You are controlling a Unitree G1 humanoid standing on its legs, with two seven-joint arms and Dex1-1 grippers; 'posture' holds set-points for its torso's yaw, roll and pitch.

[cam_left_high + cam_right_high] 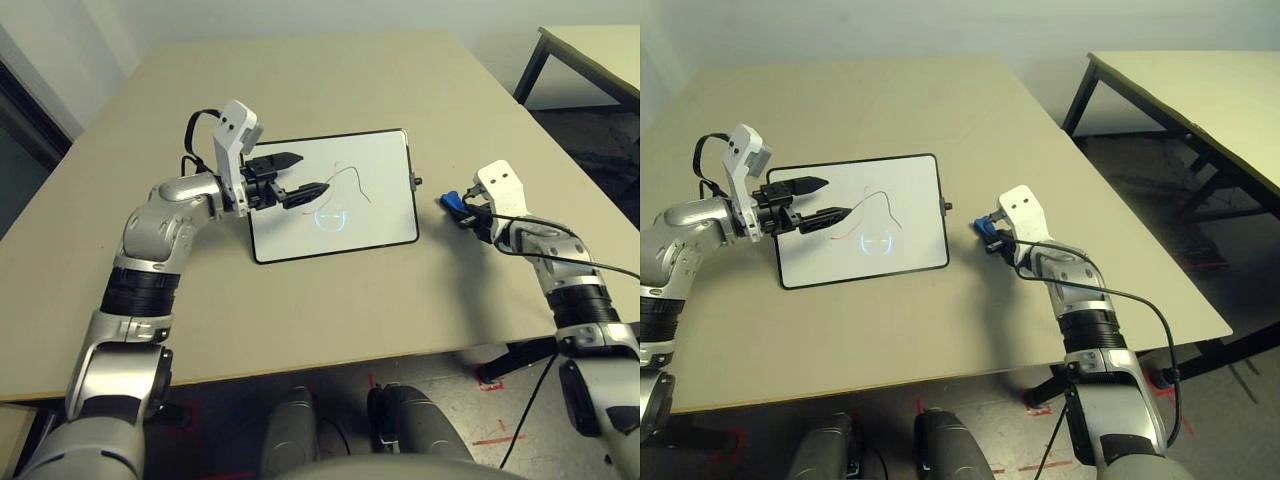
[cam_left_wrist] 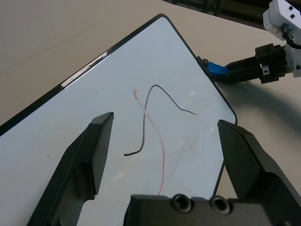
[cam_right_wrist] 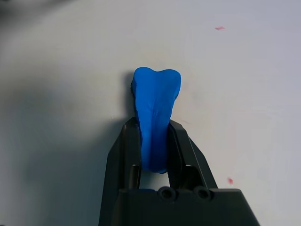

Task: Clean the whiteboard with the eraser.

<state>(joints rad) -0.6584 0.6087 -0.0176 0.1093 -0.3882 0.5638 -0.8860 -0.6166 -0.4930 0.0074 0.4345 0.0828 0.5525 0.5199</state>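
Whiteboard (image 1: 335, 200) lies scribbled on the tabletop (image 1: 330, 320), left gripper (image 2: 164, 120) wide open above it; right gripper (image 3: 154, 125) pinches the blue eraser (image 3: 155, 108) beside it. Lift clear of that side knob (image 1: 418, 181), then lower flat, pressing evenly!

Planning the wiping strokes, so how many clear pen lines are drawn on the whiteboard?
2: a dark, bent line and a red line crossing it, both between the left gripper's open fingers; fainter marks may be hidden by glare.
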